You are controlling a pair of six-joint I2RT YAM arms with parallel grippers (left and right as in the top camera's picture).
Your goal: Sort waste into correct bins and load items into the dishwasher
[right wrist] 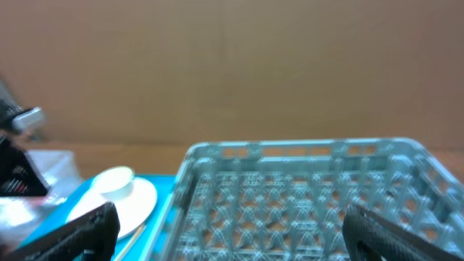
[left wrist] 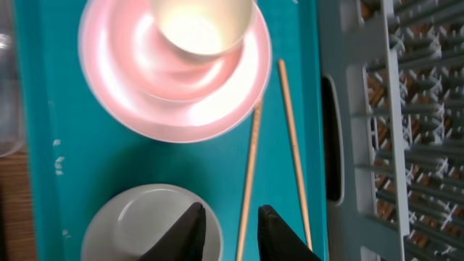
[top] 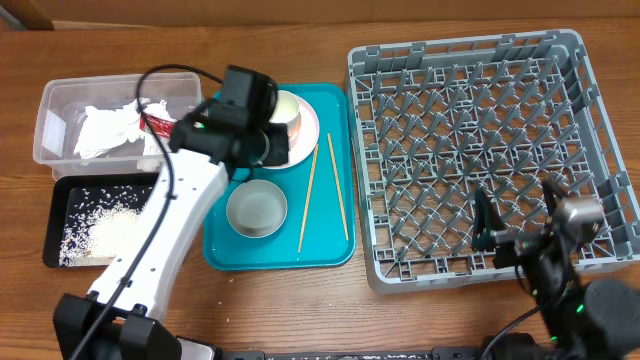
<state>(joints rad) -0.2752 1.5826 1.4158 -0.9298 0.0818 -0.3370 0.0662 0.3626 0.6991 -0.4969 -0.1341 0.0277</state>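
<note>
On the teal tray (top: 330,250) lie a pink plate (left wrist: 130,87) with a white cup (left wrist: 199,29) on it, a grey bowl (left wrist: 123,225) and two chopsticks (left wrist: 250,167). My left gripper (left wrist: 232,221) hovers above the tray, slightly open and empty. One finger is over the bowl's rim, and a chopstick shows through the gap below. The right gripper (top: 520,215) stands wide open and empty over the front of the grey dish rack (top: 470,140). Napkins (top: 105,130) and a red packet (top: 155,122) lie in the clear tub (top: 60,125). Rice (top: 105,230) lies in the black tray (top: 55,225).
The dish rack (left wrist: 406,145) stands right beside the teal tray's right edge. The tub and black tray sit against the tray's left side. Bare wooden table shows along the front edge and behind the tub.
</note>
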